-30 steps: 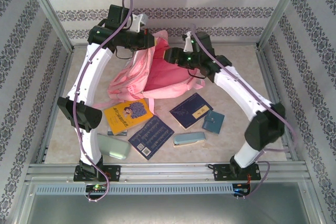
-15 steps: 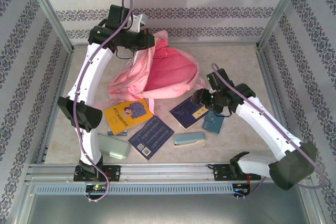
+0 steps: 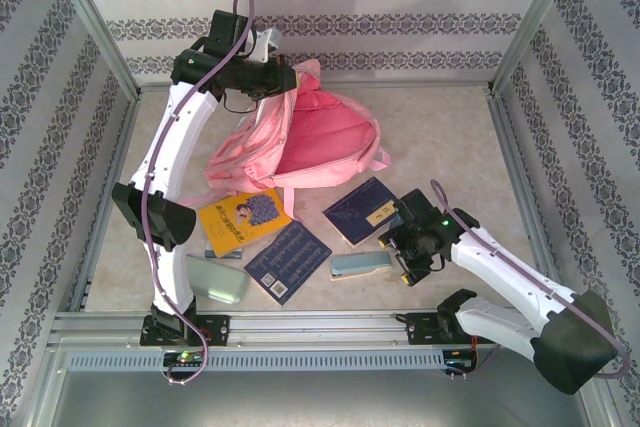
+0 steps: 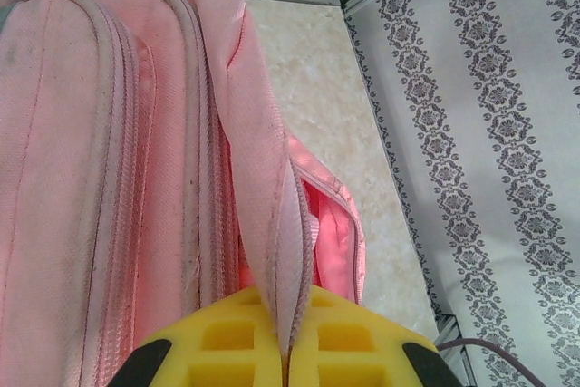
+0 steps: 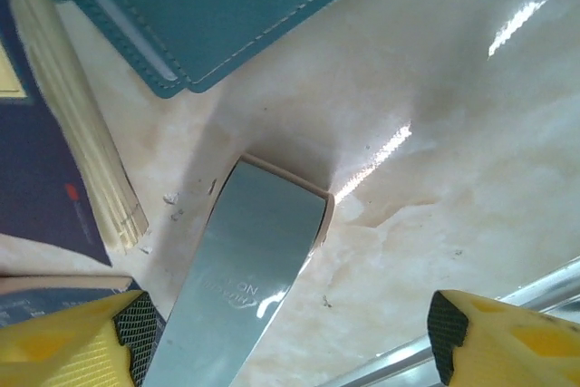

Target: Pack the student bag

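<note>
Top: high behind, looking down on whole surface (image 3: 450,137)
Left wrist: tight on bag (image 4: 109,178)
Right wrist: low over case (image 5: 245,269), shared with top

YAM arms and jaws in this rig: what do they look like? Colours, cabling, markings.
Left arm and right arm: white links, bulky black joint housings, a purple cable running along each, and a green LED near the right wrist. Jaws are yellow plastic with black textured pads.
</note>
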`<action>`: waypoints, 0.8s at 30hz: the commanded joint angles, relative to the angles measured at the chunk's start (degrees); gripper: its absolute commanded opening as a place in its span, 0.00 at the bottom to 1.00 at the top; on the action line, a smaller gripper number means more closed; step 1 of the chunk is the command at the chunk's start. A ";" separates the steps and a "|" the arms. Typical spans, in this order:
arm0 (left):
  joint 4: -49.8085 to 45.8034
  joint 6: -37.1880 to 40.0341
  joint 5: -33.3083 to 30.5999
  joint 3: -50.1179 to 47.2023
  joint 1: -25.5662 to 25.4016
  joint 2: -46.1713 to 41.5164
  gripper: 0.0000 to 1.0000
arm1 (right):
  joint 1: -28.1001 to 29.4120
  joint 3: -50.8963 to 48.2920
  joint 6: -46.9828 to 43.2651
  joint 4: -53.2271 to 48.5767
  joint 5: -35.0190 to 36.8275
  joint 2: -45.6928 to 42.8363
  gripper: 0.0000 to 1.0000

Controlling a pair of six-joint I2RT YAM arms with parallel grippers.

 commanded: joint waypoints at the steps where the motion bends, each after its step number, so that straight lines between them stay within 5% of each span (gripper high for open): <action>1: 4.25 -1.36 0.06 0.62 -0.54 -1.51 0.00 | 0.64 -1.64 7.95 4.53 1.69 1.88 0.83; 16: 3.16 -0.19 -1.23 -0.95 -1.00 -2.88 0.00 | 5.36 -2.52 7.56 17.45 -1.15 17.40 0.77; 24: 3.45 -0.32 -1.28 -0.53 -1.00 -2.62 0.00 | 3.68 -3.23 6.91 15.93 2.22 15.23 0.44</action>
